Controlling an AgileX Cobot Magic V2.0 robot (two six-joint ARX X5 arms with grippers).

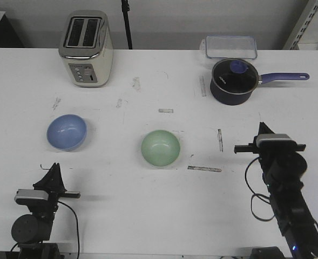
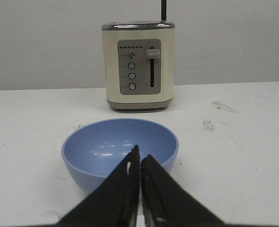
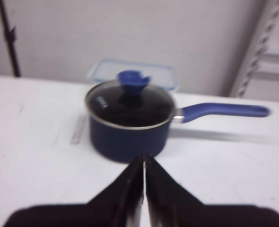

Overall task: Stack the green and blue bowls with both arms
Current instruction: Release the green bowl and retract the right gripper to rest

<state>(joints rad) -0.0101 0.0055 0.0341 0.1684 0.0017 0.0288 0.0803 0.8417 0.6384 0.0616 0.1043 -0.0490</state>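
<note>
Blue bowl sits left of centre in the front view, green bowl mid-frame, well apart. Left gripper pinched closed, empty, near the blue one; right gripper likewise closed, empty, facing the saucepan. Risk: closed fingers could shove a glossy bowl away instead of gripping its rim.

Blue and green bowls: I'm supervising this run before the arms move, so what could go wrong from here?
The left tool is shut and aimed at the blue bowl; advancing unopened may shove the glossy bowl toward the toaster. The right tool faces the saucepan, not the green bowl, and might approach the wrong object.
</note>
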